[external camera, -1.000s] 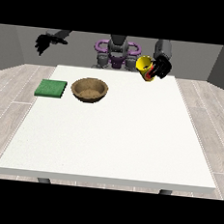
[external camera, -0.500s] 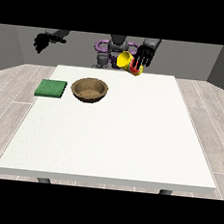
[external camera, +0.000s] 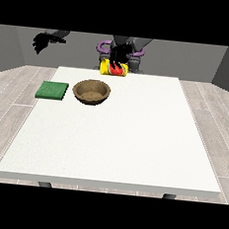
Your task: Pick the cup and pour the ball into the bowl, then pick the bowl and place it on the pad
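With the bowl (external camera: pixel 91 91) sitting toward the table's (external camera: pixel 134 138) far-left part and the green pad (external camera: pixel 52 90) just beside it at the left edge, we're mid-pour step. Hand at the view's right (external camera: pixel 118 53) has fingers curled round the yellow cup (external camera: pixel 114 68), tipped sideways over the far edge; ball isn't visible. Next, judging by the gap: carry cup over the bowl, tip further; hand at the view's left (external camera: pixel 43 41) hangs off-table, fingers relaxed, empty.

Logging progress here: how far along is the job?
Done: the cup is picked up, held on its side by the hand beyond the bowl. Left: no ball visible in the bowl, and it sits beside the pad, not on it.
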{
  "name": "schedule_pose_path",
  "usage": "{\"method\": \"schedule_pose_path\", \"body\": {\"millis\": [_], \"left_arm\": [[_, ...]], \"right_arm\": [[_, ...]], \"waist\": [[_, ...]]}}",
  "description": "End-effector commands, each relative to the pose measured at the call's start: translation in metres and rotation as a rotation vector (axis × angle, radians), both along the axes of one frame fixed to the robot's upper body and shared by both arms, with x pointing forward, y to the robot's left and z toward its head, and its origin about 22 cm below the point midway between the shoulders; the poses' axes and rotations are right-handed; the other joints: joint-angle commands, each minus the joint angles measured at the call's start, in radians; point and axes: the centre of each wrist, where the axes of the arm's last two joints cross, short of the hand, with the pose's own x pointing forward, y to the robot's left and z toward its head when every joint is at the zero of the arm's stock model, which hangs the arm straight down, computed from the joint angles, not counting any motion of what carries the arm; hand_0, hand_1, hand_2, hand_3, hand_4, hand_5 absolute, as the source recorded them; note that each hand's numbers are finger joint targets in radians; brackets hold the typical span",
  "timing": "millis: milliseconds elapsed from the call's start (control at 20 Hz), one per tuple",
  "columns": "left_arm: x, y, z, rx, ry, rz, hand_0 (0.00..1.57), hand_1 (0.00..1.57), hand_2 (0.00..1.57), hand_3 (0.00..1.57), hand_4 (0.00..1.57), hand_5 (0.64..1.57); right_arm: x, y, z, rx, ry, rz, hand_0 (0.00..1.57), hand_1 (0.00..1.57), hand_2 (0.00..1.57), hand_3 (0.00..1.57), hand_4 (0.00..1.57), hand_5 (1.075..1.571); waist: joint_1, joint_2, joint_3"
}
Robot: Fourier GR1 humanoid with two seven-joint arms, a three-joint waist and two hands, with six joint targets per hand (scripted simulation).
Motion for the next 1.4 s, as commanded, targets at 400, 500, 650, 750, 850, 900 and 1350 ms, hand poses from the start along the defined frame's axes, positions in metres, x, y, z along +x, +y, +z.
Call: {"method": "schedule_pose_path", "body": {"millis": [400, 500, 650, 750, 850, 900, 1350], "left_arm": [[-0.011, -0.043, -0.006, 0.611, -0.126, -0.077, 1.45, 1.45, 1.57, 1.57, 1.53, 1.143], [-0.024, -0.045, -0.02, 0.627, -0.084, -0.149, 1.45, 1.45, 1.57, 1.57, 1.53, 1.131], [-0.02, -0.052, -0.004, 0.615, -0.096, -0.142, 1.45, 1.45, 1.57, 1.57, 1.53, 1.134], [-0.016, -0.026, -0.009, 0.475, -0.079, -0.118, 1.45, 1.45, 1.57, 1.57, 1.54, 1.136], [-0.011, -0.034, 0.017, -0.025, -0.033, 0.011, 1.5, 1.5, 1.57, 1.57, 1.57, 1.092], [-0.008, -0.024, 0.019, -0.157, -0.009, 0.069, 1.31, 1.31, 1.57, 1.57, 1.57, 1.069], [-0.03, 0.023, -0.005, -1.14, 0.095, 0.23, 0.0, 0.0, 0.0, 0.0, 0.42, 1.561]], "right_arm": [[0.002, -0.012, 0.004, 0.006, -0.032, -0.014, 0.0, 0.0, 0.0, 0.0, 0.0, 1.571], [-0.014, -0.011, -0.016, 0.007, 0.023, -0.051, 0.0, 0.0, 0.0, 0.0, 0.0, 1.571], [0.001, 0.006, -0.013, 0.015, 0.048, -0.042, 0.0, 0.0, 0.0, 0.0, 0.0, 1.569], [0.001, -0.022, 0.01, 0.021, 0.063, -0.046, 0.0, 0.0, 0.0, 0.0, 0.0, 1.569], [-0.014, -0.009, -0.017, 0.027, 0.078, -0.083, 0.0, 0.0, 0.0, 0.0, 0.0, 1.569], [-0.011, -0.012, -0.01, 0.014, 0.078, -0.098, 0.0, 0.0, 0.0, 0.0, 0.0, 1.569], [0.018, 0.027, -0.004, 0.079, -0.016, -0.084, 0.0, 0.0, 0.0, 0.0, 0.35, 1.567]], "waist": [[0.001, 0.025, -0.0018], [0.054, -0.023, -0.0018], [0.051, -0.008, -0.0021], [0.072, -0.027, -0.0025], [0.107, -0.027, -0.0078], [0.125, -0.031, -0.0115], [0.145, 0.169, -0.0289]]}}
